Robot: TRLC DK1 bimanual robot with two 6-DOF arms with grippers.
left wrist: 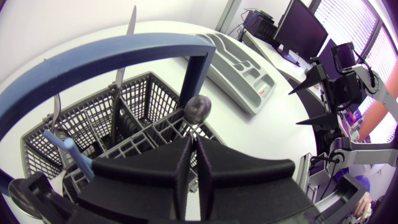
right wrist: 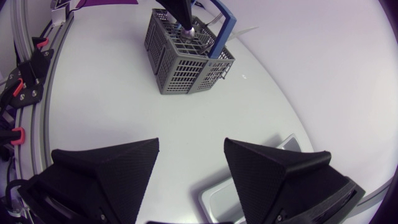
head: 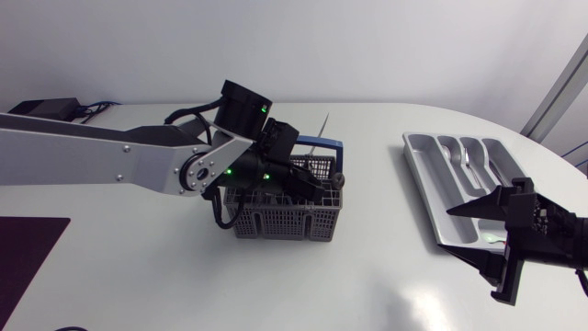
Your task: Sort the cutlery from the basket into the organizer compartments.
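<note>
The grey mesh cutlery basket [head: 280,223] with a blue handle [left wrist: 124,53] stands mid-table. My left gripper [head: 323,187] reaches down into it. In the left wrist view it [left wrist: 194,142] is shut on the thin stem of a spoon whose rounded metal bowl sticks up just past the fingertips. A knife [left wrist: 132,25] and a blue-handled piece [left wrist: 65,146] stand in other cells. The grey organizer [head: 418,170] lies to the right with spoons [head: 469,156] in it. My right gripper [head: 467,237] hovers open over its near end, holding nothing.
The right wrist view shows the basket [right wrist: 180,65] far ahead of the open fingers [right wrist: 112,168], with a corner of the organizer [right wrist: 214,202] under them. A dark mat [head: 28,257] lies at the front left. A black box [head: 46,108] sits at the back left.
</note>
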